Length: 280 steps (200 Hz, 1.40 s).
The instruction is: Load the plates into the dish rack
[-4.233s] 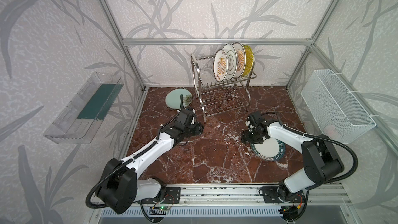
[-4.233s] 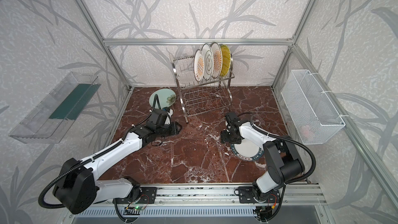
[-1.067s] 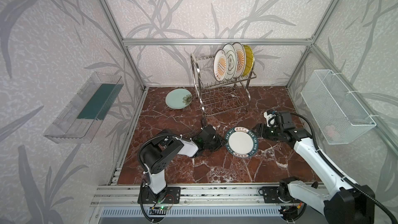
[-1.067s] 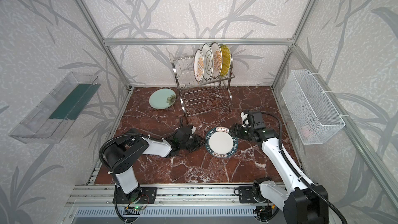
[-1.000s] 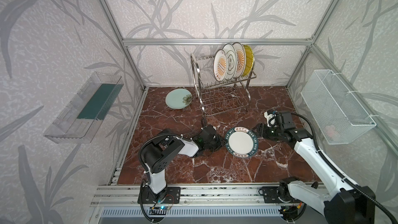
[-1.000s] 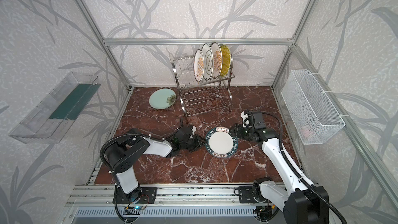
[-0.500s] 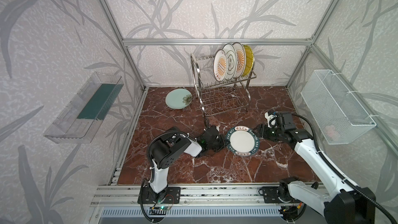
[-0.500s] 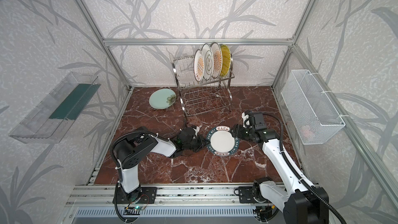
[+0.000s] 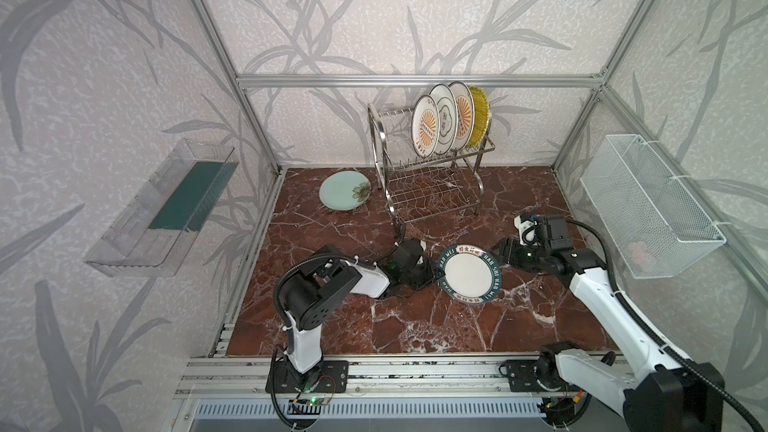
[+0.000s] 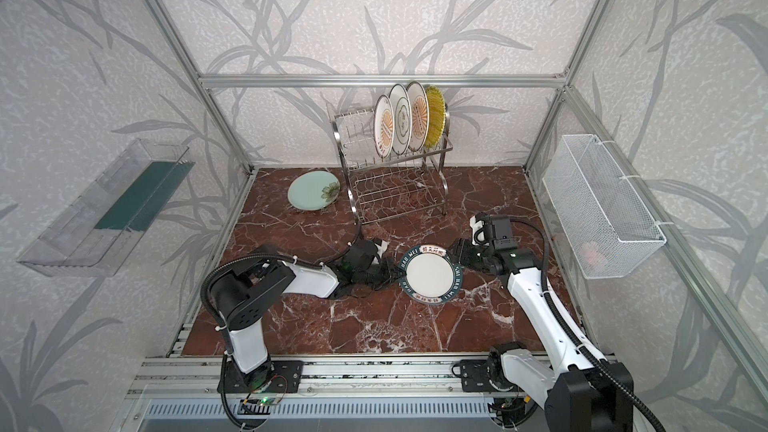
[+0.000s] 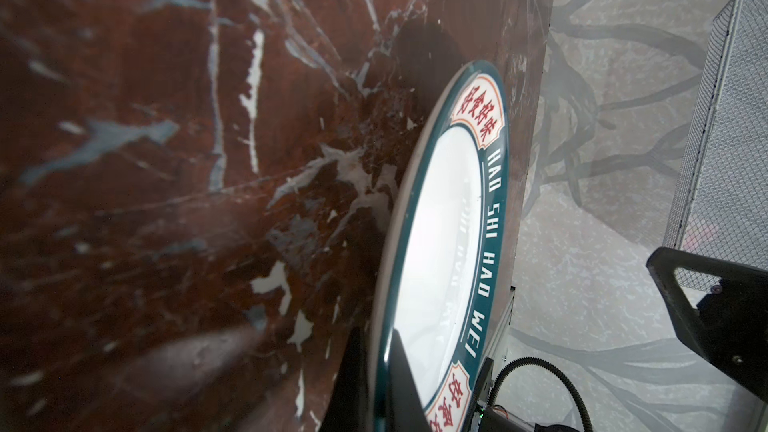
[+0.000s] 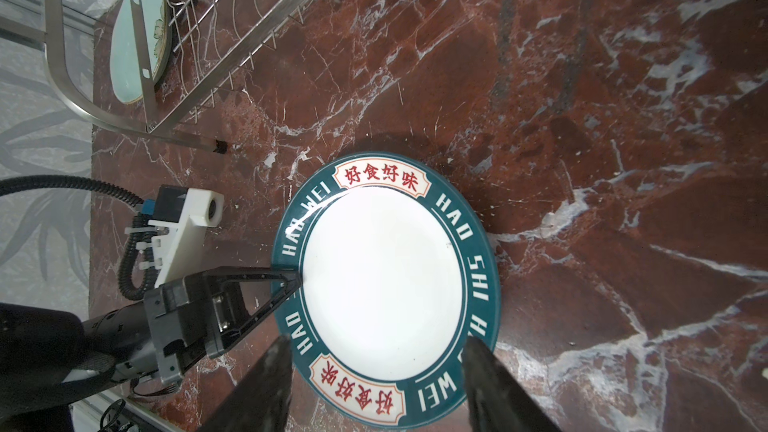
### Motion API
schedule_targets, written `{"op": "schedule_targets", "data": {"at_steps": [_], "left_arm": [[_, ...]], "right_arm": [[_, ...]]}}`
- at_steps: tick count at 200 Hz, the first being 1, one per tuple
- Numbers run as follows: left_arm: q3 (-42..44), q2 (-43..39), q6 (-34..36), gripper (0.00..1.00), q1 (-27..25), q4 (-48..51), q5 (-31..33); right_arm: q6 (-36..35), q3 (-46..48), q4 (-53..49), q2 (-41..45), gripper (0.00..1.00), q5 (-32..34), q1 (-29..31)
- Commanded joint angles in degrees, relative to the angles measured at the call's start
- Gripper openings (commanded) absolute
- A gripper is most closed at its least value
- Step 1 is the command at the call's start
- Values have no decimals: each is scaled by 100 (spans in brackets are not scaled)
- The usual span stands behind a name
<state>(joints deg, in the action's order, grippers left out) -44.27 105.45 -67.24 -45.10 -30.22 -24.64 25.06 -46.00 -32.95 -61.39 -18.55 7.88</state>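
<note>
Four round patterned plates [image 9: 444, 122] are being held in the upper tier of the shiny wire dish rack [image 9: 384, 147], the teal-rimmed white plate [image 9: 471, 276] is being gripped at its rim by the left claw [image 9: 432, 274], with the right claw [image 9: 505, 253] released beside it, and the pale mint plate [image 9: 343, 196] is being borne flat by the red marble surface [image 9: 415, 326] beside the rack.

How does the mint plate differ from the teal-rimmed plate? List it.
The mint plate is pale green with a flower; the teal-rimmed plate is white with lettering. The mint plate lies untouched beside the dish rack; the teal-rimmed plate has the left end effector shut on its rim. Both are round and unracked.
</note>
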Motion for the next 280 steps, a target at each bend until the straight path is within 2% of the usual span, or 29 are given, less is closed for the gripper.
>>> {"op": "schedule_targets", "data": {"at_steps": [1,24,87,137,181,212,250,280], "left_arm": [[-311,-490,355,0,84,334,-206],[-369,-715,478,0,213,499,-358],[-263,-1114,854,0,802,569,-1260],[-93,-1849,1476,0,1310,1503,-1702],[-154,-2356,2056,0,1469,2465,-1804],[-86,-2419,1909,0,1504,2207,-1984],[118,-2294,1381,0,1561,1263,-2254],[103,-2262,1319,0,1582,1158,-2243]], "right_arm": [[-53,-6,-145,151,64,-23,-56],[-71,-9,-191,195,64,0,-96],[-40,7,-162,250,64,-156,-156],[193,211,459,119,64,-852,-158],[657,437,1322,14,63,-1581,-125],[781,460,1552,-81,61,-1618,49],[876,460,1745,-223,56,-1567,372],[1056,504,2039,-319,52,-1646,538]]}}
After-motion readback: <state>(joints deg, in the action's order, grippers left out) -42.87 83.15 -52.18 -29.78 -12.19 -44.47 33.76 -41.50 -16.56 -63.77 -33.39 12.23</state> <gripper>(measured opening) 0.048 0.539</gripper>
